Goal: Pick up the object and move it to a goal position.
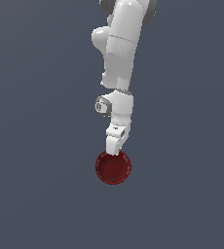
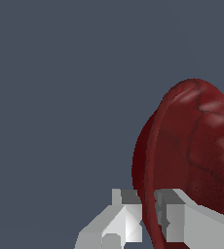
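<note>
The object, a small round dark red bowl [image 1: 113, 168], hangs below the white arm in the exterior view, its open side facing the camera. My gripper [image 1: 114, 151] meets the bowl at its upper rim. In the wrist view the bowl [image 2: 192, 155] looms large and edge-on, and its thin rim runs down between my two pale fingers [image 2: 126, 214]. One finger sits on each side of the rim, pinching it, so the gripper [image 2: 150, 214] is shut on the bowl's wall.
Plain grey-blue background fills both views, with no floor line, table edge or other object visible. The white arm [image 1: 121, 53] comes down from the top of the exterior view.
</note>
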You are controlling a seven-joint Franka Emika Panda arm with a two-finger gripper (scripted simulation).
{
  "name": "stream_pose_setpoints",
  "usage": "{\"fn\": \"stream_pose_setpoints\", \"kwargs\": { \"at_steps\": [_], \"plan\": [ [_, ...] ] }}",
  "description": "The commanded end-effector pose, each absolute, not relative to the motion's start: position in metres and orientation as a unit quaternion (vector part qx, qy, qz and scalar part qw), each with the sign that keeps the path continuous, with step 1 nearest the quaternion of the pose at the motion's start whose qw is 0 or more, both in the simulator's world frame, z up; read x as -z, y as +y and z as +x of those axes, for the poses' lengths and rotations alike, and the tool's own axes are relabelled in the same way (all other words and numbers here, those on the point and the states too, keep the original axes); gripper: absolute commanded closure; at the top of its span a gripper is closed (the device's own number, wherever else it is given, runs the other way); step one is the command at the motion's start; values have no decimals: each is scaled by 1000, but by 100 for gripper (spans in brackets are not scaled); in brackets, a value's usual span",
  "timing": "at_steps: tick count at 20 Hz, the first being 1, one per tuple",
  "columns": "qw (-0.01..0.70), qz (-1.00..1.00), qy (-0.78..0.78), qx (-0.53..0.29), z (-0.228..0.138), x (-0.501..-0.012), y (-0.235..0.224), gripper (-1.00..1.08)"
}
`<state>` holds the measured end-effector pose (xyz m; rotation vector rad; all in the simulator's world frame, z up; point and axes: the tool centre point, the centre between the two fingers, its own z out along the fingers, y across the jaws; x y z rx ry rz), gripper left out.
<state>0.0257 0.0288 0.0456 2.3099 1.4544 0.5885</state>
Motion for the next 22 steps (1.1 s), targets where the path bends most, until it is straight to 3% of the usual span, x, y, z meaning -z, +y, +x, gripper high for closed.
{"fn": "stream_pose_setpoints", "kwargs": {
  "at_steps": [1,12,22],
  "plan": [
    [174,815,513,-208,26,-45,29,108],
    [174,815,513,-208,23,-56,39,108],
    [172,815,513,-208,8,-106,91,108]
  ]
}}
